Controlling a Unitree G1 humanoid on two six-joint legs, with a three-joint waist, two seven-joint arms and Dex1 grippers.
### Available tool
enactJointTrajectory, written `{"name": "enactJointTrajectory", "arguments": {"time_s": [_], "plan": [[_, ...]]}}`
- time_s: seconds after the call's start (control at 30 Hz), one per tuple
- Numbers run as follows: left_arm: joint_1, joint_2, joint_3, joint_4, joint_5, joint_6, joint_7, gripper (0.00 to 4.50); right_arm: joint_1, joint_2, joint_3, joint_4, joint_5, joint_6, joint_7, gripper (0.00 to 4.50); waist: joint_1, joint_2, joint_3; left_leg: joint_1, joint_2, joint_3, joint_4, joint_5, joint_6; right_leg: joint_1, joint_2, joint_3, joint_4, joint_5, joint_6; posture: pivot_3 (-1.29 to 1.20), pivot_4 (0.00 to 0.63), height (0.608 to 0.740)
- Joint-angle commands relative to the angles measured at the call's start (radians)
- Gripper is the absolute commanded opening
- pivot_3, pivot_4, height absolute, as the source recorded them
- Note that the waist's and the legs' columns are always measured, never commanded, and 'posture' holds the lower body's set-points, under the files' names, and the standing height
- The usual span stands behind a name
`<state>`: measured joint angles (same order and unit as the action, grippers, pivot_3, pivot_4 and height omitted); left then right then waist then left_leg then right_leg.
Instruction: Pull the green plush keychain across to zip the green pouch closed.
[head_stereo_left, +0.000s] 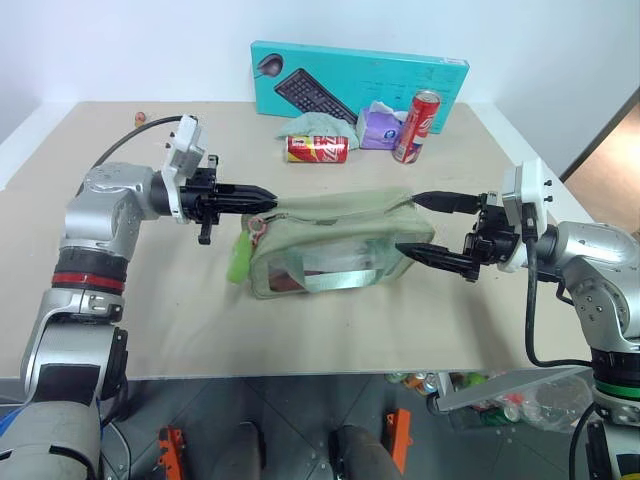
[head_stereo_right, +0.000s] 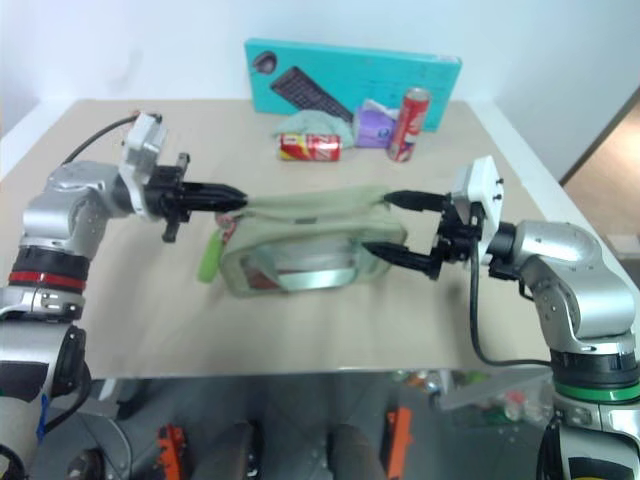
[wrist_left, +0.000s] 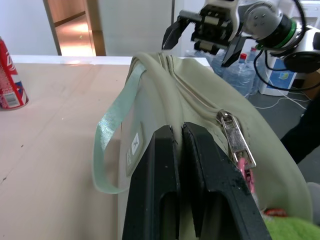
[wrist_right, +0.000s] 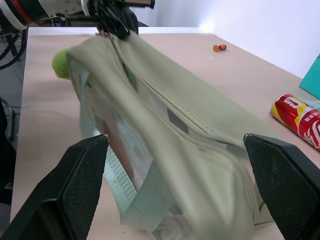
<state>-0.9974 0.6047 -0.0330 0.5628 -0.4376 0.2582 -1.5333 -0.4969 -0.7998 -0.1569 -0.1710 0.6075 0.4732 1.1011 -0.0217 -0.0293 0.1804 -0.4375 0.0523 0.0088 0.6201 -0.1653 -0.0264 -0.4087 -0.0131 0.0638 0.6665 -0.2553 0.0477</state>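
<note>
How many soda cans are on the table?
2: one red can lying on its side before the turquoise box, another red can upright beside the purple tissue pack.

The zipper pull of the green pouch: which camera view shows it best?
The left wrist view: the metal zipper pull lies close, beside the left gripper. In the eye views it is tiny on the green pouch; in the right wrist view I cannot make it out.

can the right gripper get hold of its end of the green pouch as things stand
Probably yes: the right gripper is open, with a finger on each side of the near end of the green pouch, and nothing lies between them. The left gripper is shut at the far end.
</note>
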Motion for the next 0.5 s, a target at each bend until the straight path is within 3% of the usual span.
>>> {"name": "enactJointTrajectory", "arguments": {"time_s": [0.03,0.23,0.47,0.5], "plan": [[-0.053,-0.010,0.007,0.048,0.056,-0.116,0.014,0.02,-0.017,-0.008,-0.019,-0.030,0.012,-0.003,-0.005,4.50,0.000,0.000,0.000,0.000,0.000,0.000,0.000,0.000,0.000,0.000,0.000,0.000,0.000,0.000,0.000,0.00,0.150,0.740],[-0.071,-0.017,0.013,0.065,0.086,-0.196,0.002,0.02,-0.021,-0.004,-0.012,-0.026,0.011,-0.004,-0.002,4.50,0.000,0.000,0.000,0.000,0.000,0.000,0.000,0.000,0.000,0.000,0.000,0.000,0.000,0.000,0.000,0.00,0.150,0.740],[-0.067,0.011,0.023,-0.012,0.073,-0.119,-0.004,0.02,-0.034,0.001,-0.001,-0.008,-0.003,-0.014,0.007,4.50,0.000,0.000,0.000,0.000,0.000,0.000,0.000,0.000,0.000,0.000,0.000,0.000,0.000,0.000,0.000,0.00,0.150,0.740],[-0.059,0.025,0.030,-0.036,0.064,-0.089,-0.002,0.84,-0.035,0.002,0.002,-0.004,-0.007,-0.019,0.009,4.50,0.000,0.000,0.000,0.000,0.000,0.000,0.000,0.000,0.000,0.000,0.000,0.000,0.000,0.000,0.000,0.00,0.150,0.740]]}}
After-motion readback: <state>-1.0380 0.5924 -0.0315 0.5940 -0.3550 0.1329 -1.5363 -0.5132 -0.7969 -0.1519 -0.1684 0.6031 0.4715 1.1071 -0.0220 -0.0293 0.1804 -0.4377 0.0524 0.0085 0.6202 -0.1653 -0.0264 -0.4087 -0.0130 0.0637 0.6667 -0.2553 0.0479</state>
